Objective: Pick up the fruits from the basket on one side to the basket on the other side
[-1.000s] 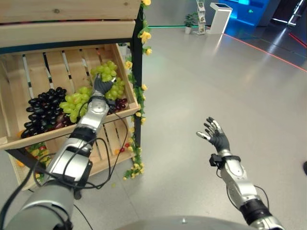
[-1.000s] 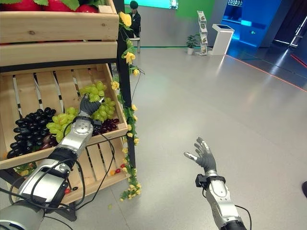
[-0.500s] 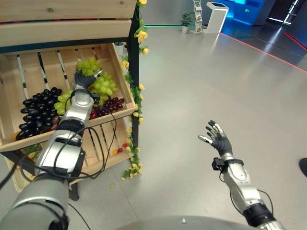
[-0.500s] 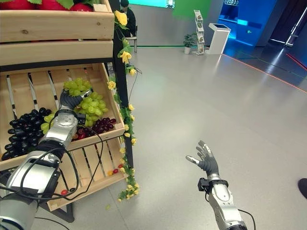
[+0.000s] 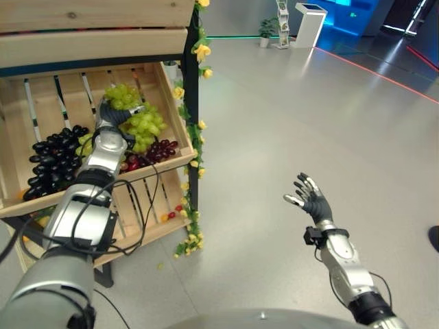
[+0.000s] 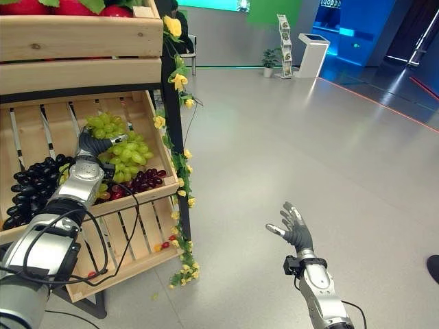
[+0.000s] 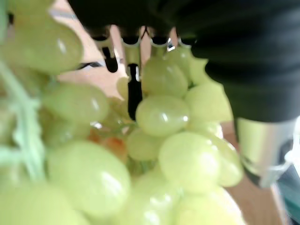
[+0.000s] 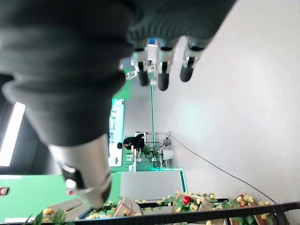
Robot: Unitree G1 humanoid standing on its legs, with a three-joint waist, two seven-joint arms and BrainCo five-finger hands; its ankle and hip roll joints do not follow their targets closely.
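A tall wooden stand (image 6: 82, 65) of slatted crates rises on my left, with a garland of yellow flowers (image 6: 180, 147) running down its dark corner post. The middle crate (image 5: 62, 89) tilts toward me, and inside it I see dark purple grapes (image 5: 51, 154) heaped at the left, a smaller cluster of red grapes (image 5: 154, 152) at the near right corner, and green grapes between them. Red fruit (image 6: 82, 7) sits in the crate above, at the top edge of the right eye view. The grey floor (image 5: 309, 110) spreads wide to the right, and far off stand a white kiosk (image 5: 306, 15) and a potted plant (image 5: 266, 29); a seated person (image 6: 180, 14) shows far behind the stand. My left arm reaches into the middle crate, and my left hand (image 5: 108, 116) has its fingers spread open at the bunch of green grapes (image 5: 137, 113) near the crate's right side; in my left wrist view the pale green berries (image 7: 164, 115) crowd right against my fingers (image 7: 133, 91). My right hand (image 5: 312, 202) hangs out over the bare floor on the right, well apart from the stand, its fingers spread wide and holding nothing.
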